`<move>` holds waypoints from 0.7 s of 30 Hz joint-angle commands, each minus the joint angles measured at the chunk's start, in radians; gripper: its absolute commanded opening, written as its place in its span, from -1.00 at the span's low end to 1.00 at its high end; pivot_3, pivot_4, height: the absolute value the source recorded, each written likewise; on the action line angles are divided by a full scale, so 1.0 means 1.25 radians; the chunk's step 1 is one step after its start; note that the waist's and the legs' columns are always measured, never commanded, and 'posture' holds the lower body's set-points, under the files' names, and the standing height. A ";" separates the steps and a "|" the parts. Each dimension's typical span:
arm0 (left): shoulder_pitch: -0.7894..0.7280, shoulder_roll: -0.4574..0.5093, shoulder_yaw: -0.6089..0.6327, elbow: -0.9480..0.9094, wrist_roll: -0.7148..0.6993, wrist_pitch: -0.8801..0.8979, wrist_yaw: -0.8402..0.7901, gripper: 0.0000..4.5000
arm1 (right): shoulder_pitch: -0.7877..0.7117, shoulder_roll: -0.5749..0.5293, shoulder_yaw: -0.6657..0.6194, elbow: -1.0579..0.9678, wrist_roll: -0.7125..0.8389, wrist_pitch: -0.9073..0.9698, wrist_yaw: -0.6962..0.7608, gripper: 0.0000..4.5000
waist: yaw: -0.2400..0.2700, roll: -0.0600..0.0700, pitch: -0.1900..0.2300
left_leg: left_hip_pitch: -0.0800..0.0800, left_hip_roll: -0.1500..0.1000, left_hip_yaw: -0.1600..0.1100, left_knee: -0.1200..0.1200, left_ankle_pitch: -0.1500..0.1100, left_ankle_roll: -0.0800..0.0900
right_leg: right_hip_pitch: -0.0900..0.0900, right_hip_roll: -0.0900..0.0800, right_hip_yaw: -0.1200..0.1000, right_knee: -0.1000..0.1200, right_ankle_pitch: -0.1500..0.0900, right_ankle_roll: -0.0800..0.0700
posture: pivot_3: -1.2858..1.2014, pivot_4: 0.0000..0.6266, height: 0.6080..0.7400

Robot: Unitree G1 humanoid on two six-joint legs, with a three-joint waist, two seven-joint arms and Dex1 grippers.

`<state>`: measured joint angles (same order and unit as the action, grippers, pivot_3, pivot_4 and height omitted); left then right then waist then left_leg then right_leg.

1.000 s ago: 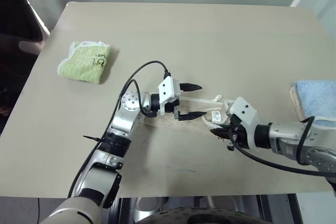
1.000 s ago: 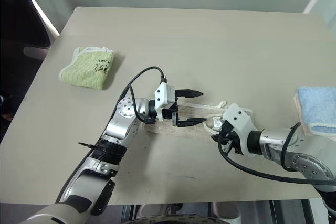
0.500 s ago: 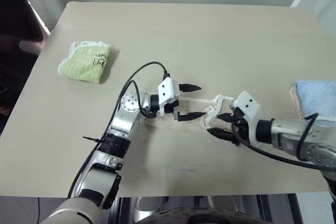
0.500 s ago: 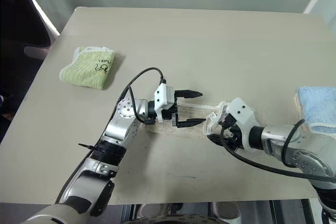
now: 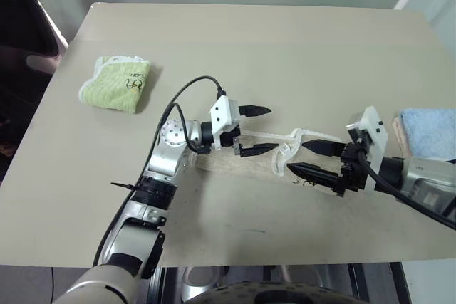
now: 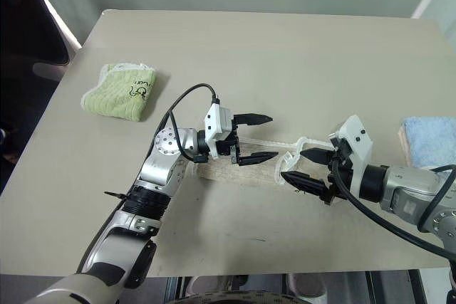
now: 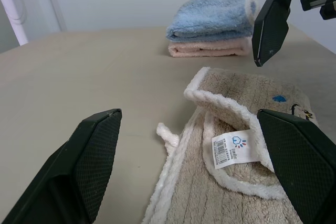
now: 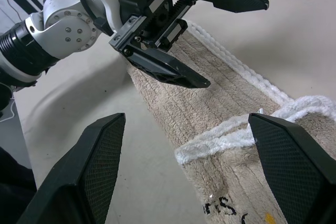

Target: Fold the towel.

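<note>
Two grippers hover with fingers spread wide and empty over a beige towel lying on a table. Directly beneath and between the left gripper and the right gripper, the towel lies as a long strip. Its white-edged end is folded back, with a small label showing, close to the right gripper's fingertips.

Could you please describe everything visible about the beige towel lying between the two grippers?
The towel is beige terry cloth with ribbed pile and white stitched edging. It lies flat on the table as a long folded strip, one end turned back over itself. A white printed label, a small loop and small dark and blue embroidered marks show near that end. The open left gripper and open right gripper hover over it; neither holds it.
</note>
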<state>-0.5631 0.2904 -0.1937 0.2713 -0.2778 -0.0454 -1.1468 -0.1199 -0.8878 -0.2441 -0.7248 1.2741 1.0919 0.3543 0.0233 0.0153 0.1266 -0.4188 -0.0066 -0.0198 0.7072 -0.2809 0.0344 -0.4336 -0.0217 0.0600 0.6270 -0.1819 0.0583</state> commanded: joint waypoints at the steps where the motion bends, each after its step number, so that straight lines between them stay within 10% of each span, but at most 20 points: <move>1: -0.021 -0.012 0.022 -0.003 -0.025 -0.001 0.002 1.00 | 0.017 -0.009 -0.044 -0.018 0.017 -0.031 -0.001 0.77 | 0.001 0.000 0.000 | 0.000 0.000 0.000 0.000 0.000 0.000 | 0.000 0.000 0.000 0.000 0.000 0.000 | 0.03 -0.52 0.89; 9: -0.064 -0.039 0.040 0.004 -0.075 0.028 -0.030 1.00 | 0.097 0.010 -0.118 -0.012 0.001 -0.094 0.018 0.69 | 0.001 0.000 0.000 | 0.000 0.000 0.000 0.000 0.000 0.000 | 0.000 0.000 0.000 0.000 0.000 0.000 | 0.03 -0.52 0.89; 21: -0.106 -0.141 -0.007 -0.007 -0.127 0.096 -0.114 1.00 | 0.253 0.108 -0.190 -0.015 -0.109 -0.266 0.088 -0.99 | 0.005 -0.001 0.001 | 0.000 0.000 0.000 -0.001 0.000 0.001 | 0.001 0.000 0.000 0.000 0.000 0.001 | 0.03 -0.52 0.89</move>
<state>-0.6739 0.1271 -0.1892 0.2820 -0.4288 0.0563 -1.2858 0.2082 -0.7460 -0.4606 -0.7121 1.1767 0.8096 0.4415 0.0292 0.0139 0.1276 -0.4187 -0.0067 -0.0195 0.7066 -0.2812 0.0361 -0.4322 -0.0224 0.0600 0.6265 -0.1815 0.0594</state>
